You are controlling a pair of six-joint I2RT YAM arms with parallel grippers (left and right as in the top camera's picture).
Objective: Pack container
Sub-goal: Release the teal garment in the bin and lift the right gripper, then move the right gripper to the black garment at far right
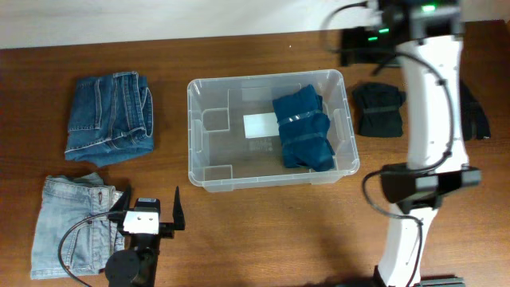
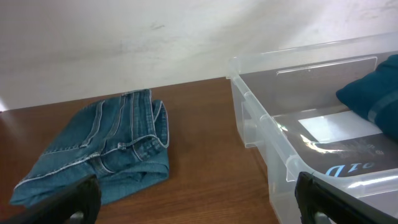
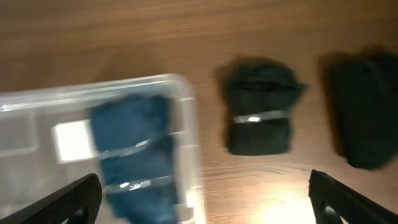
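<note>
The container (image 1: 194, 127) is looking light, stiff and slick; its rim is offering the best hold. The left gripper (image 2: 199, 202) and right gripper (image 3: 205, 199) are gaping wide, empty.

The container (image 1: 219, 151) is clear glossy plastic; the jeans (image 1: 109, 117) are matt denim cloth; the table (image 1: 263, 235) is smooth brown wood.

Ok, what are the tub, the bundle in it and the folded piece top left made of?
The container: clear glossy plastic, seemingly rigid; the table shows through. The dark blue bundle inside: soft matte cloth, perhaps denim, with shiny bands round it. The folded piece: mid-blue denim, by its seams and faded edges.
</note>
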